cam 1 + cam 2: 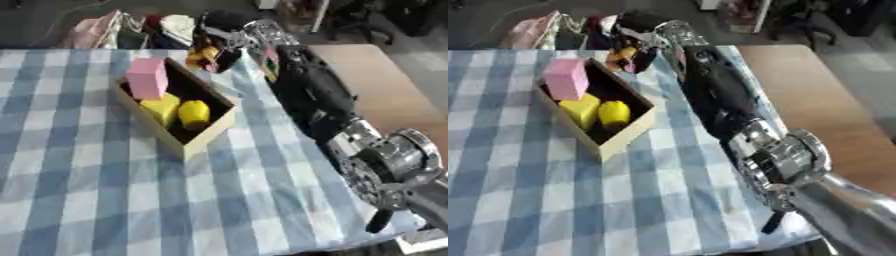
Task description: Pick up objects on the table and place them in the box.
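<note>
While right hand (219,50) grips yellow object (207,54) — box (206,136) beside, bags (105,31) behind.

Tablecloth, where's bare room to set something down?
Bare checked cloth lies left of and nearer than the box. It is crowded beyond the box, where the right hand holds something yellow, and along the right arm.

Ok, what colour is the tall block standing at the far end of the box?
Pink. The block stands at the box's far end, clearest in the left eye view.
</note>
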